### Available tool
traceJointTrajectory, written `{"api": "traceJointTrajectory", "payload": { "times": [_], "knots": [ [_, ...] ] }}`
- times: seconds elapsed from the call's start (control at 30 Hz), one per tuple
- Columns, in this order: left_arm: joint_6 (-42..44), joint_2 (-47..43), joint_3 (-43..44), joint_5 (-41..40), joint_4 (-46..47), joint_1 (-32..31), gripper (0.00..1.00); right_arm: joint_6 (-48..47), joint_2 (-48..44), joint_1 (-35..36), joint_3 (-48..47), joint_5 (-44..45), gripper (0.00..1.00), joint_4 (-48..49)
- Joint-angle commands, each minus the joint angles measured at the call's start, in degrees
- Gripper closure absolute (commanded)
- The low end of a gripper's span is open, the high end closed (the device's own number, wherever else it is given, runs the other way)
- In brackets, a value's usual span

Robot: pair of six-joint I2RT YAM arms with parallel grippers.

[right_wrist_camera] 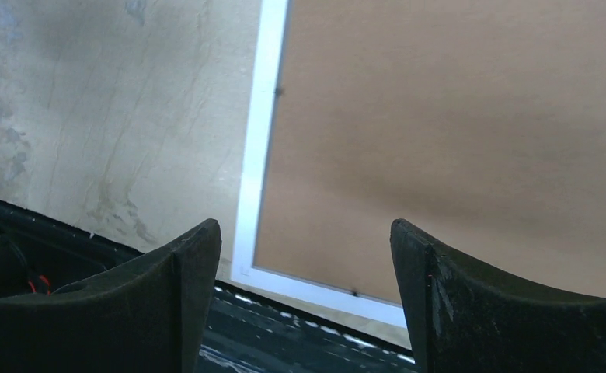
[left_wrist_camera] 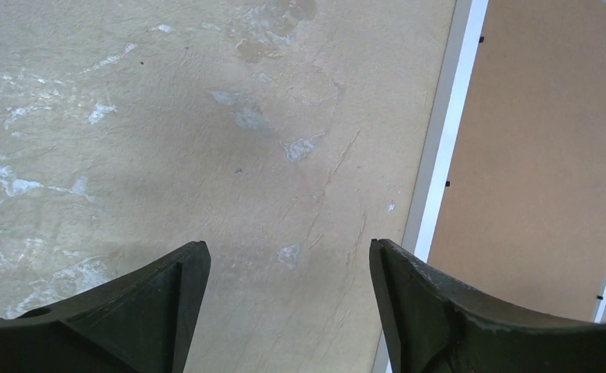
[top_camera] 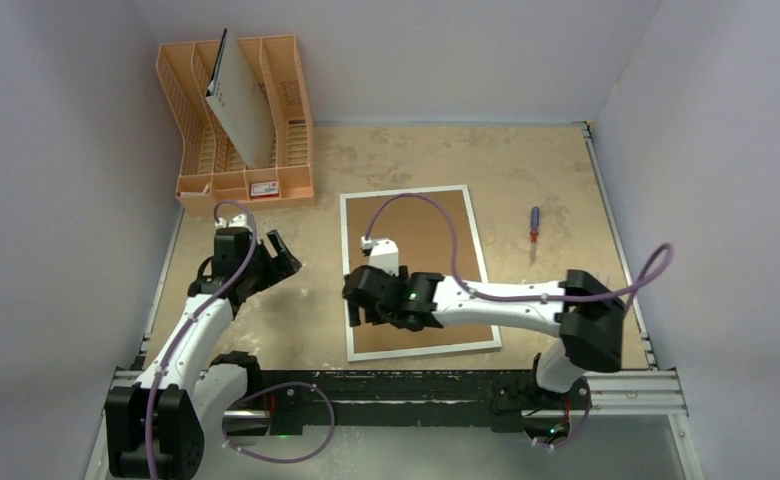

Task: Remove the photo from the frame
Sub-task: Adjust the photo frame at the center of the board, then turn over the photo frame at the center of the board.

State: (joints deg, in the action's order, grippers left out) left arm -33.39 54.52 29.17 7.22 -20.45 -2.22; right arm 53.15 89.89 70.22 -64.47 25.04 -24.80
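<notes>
From above, I see the frame (top_camera: 426,215) lying back-up mid-table (top_camera: 536,160), brown board showing inside its white border. My right gripper (top_camera: 366,315) hangs over its near left part; my left gripper (top_camera: 284,255) sits over bare table, left of the frame. An orange rack (top_camera: 286,110) stands far left, and a screwdriver (top_camera: 534,225) lies to the right.

On the left wrist, the left gripper (left_wrist_camera: 288,247) is spread wide, grasping nothing, with the frame (left_wrist_camera: 533,155) just beside its right finger.

On the right wrist, the right gripper (right_wrist_camera: 305,225) is released too, above the frame's (right_wrist_camera: 455,132) near corner.

Matt brown fibreboard backs the frame (top_camera: 421,245), its border smooth white; the table (top_camera: 526,170) looks worn, blotchy.
</notes>
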Motion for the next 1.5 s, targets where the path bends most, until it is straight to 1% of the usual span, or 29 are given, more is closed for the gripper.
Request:
{"api": "traceJointTrajectory", "payload": {
  "times": [0.0, 0.1, 0.13, 0.2, 0.3, 0.4, 0.6, 0.8, 0.87, 1.13, 1.33, 1.37, 1.47],
  "knots": [
    [-2.25, -0.25, -0.82, -0.73, 2.23, 0.76, 0.21, 7.9, 7.94, 4.31, -7.67, 8.13, 0.19, -5.44],
    [-2.37, 1.36, -0.86, -3.05, 1.42, 1.04, 0.2, 10.33, 12.75, 6.32, -12.1, 10.53, 0.2, -9.53],
    [-2.41, 1.86, -0.87, -2.83, 1.51, 1.06, 0.2, 11.04, 13.99, 6.48, -12.92, 10.59, 0.23, -10.41],
    [-2.21, 2.41, -0.63, -2.3, 1.92, 1.2, 0.2, 11.06, 15.65, 6.68, -13.67, 9.92, 0.28, -9.96],
    [-2.82, 1.59, -0.89, -2.78, 1.7, 1.33, 0.19, 10.47, 17.21, 6.94, -14.63, 8.98, 0.3, -8.7],
    [-3.7, 0.71, -1.77, -2.87, 2.45, 1.8, 0.19, 9.9, 19.5, 7.3, -16.67, 9.02, 0.34, -9.93],
    [-4.19, 1.24, -1.88, -2.2, 2.73, 2.21, 0.19, 10.04, 24.24, 7.64, -21.18, 9.53, 0.37, -12.96],
    [-4.38, 1.01, -1.67, -2.64, 2.35, 2.22, 0.19, 9.61, 28.49, 7.7, -25.87, 10.16, 0.46, -15.89],
    [-4.39, 1.09, -1.67, -2.6, 2.34, 2.22, 0.19, 9.83, 29.85, 7.74, -27.45, 10.28, 0.53, -16.97],
    [-4.06, 2.34, -1.32, -1.73, 2.34, 2.22, 0.18, 12.55, 33.55, 7.99, -29.91, 11.21, 0.54, -20.83],
    [-4.14, 2.33, -1.43, -1.58, 2.56, 2.22, 0.18, 13.55, 36.52, 8.53, -32.73, 12.34, 0.61, -24.12],
    [-4.14, 2.3, -1.41, -1.62, 2.54, 3.34, 0.18, 13.9, 37.03, 8.61, -33.21, 12.64, 0.61, -24.75],
    [-4.14, 2.23, -1.4, -1.68, 2.52, 3.56, 0.18, 14.21, 38.78, 8.71, -34.92, 13.08, 0.62, -26.53]
  ]
}}
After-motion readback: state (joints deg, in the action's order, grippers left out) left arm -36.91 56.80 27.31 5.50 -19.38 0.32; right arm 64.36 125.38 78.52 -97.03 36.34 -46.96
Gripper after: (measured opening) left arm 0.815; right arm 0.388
